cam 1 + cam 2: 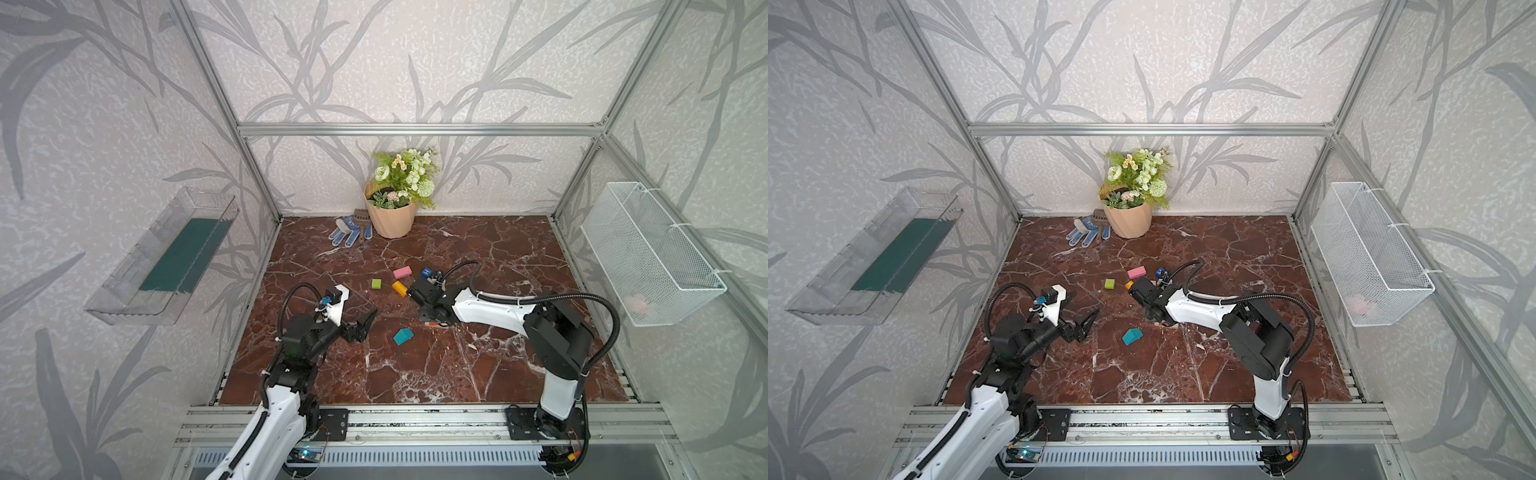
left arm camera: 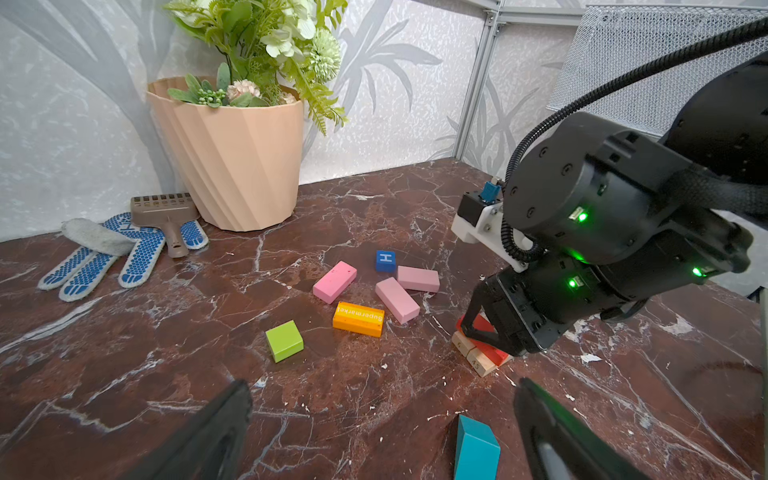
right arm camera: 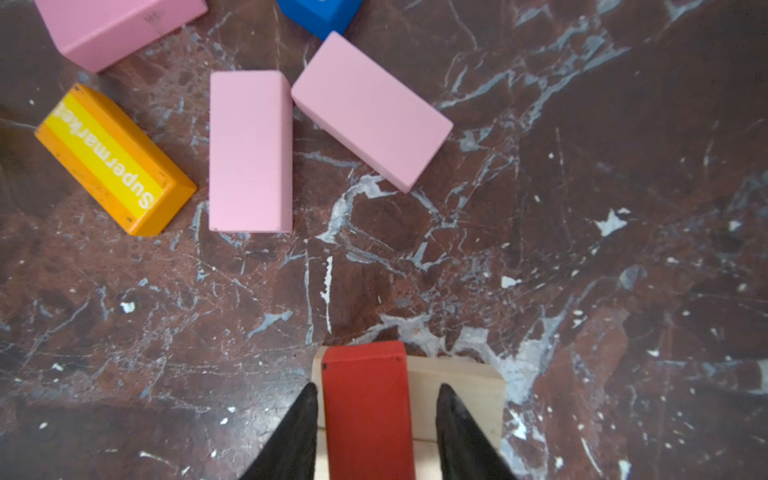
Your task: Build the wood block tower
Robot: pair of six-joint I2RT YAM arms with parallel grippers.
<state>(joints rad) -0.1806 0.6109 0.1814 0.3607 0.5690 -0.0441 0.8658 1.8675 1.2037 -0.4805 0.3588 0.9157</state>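
Red block [image 3: 365, 407] btwn R pincer [image 3: 376, 392] tips; loose.

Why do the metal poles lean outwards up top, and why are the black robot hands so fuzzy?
In both top views the wide lens splays the frame poles outward; in the left wrist view the left hand sits too near the lens, so it blurs while the flowerpot looks sharp; in the right wrist view the right hand is soft-edged too.

Your red block [image 3: 368, 411] lies flat across two tan blocks [image 3: 455, 395]; three pink oblongs [image 3: 249, 149] and an orange block [image 3: 112, 160] lie near them.
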